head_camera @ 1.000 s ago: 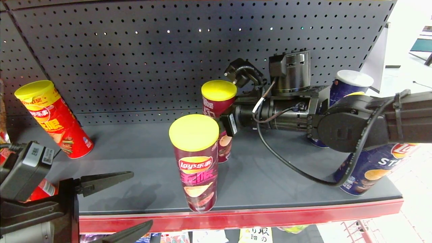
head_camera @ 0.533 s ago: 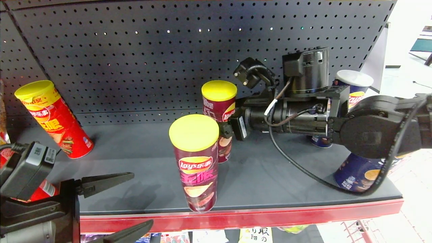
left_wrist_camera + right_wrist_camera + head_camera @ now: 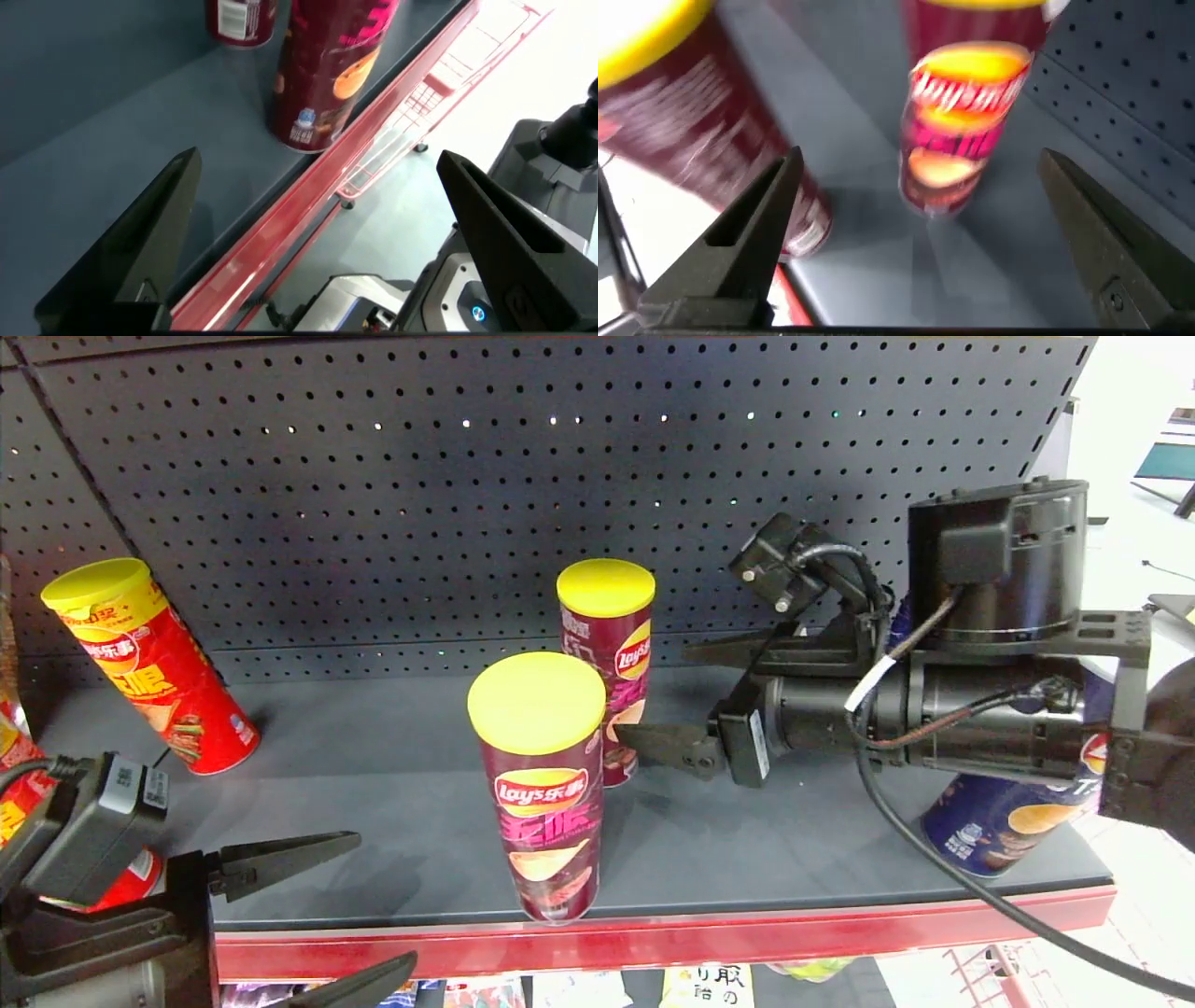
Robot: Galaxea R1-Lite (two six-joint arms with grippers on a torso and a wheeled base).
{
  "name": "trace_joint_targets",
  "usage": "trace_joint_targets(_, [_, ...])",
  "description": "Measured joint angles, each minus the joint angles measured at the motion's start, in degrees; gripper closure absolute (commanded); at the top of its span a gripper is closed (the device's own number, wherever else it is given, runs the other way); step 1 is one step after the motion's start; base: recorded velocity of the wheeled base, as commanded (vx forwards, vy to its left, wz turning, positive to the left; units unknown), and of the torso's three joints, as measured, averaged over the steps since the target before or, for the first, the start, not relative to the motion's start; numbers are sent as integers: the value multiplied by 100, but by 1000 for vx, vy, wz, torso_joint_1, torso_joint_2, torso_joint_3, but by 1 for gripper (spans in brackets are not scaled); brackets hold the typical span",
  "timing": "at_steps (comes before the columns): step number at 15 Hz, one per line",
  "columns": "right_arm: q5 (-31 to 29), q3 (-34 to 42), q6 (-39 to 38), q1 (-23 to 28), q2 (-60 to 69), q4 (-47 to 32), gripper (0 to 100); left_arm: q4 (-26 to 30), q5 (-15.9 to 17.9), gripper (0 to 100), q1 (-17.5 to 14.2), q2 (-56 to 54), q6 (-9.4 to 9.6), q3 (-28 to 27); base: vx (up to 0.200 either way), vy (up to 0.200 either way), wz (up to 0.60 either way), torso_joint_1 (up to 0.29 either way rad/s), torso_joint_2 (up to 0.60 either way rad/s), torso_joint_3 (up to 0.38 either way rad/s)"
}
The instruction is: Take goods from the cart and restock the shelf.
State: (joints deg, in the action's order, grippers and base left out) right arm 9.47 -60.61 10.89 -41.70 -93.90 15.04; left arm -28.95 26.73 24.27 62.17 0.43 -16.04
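right gripper (image 3: 653,693) open, empty | back can (image 3: 602,625) stands up just beside it | left gripper (image 3: 387,899) open, farther, at shelf (image 3: 747,840) front edge

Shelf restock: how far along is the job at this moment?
Done: the rear maroon can and front maroon can stand upright on the shelf. In hand: nothing; the right end effector is open beside the rear maroon can, the left end effector open and empty near the shelf's front edge. Left: fetching the next item; how much remains cannot be told.
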Motion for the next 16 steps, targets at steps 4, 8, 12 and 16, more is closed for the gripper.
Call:
trace_joint_targets(4, [-9, 483, 11, -20, 625, -2, 0, -2, -11, 0, -93, -10, 1, 12, 0, 0, 0, 0, 0, 0])
trace_joint_targets(8, [-17, 970, 24, -11, 1336, -13, 0, -17, -174, 0, -104, -44, 55, 11, 0, 0, 0, 0, 0, 0])
trace_joint_targets(12, [-11, 1779, 27, 0, 2442, -16, 0, 219, -468, 0, -101, -462, 55, 34, 0, 0, 0, 0, 0, 0])
trace_joint_targets(16, [-9, 2581, 2, 22, 3567, -49, 0, 1727, -681, 0, -96, -1482, 48, 56, 0, 0, 0, 0, 0, 0])
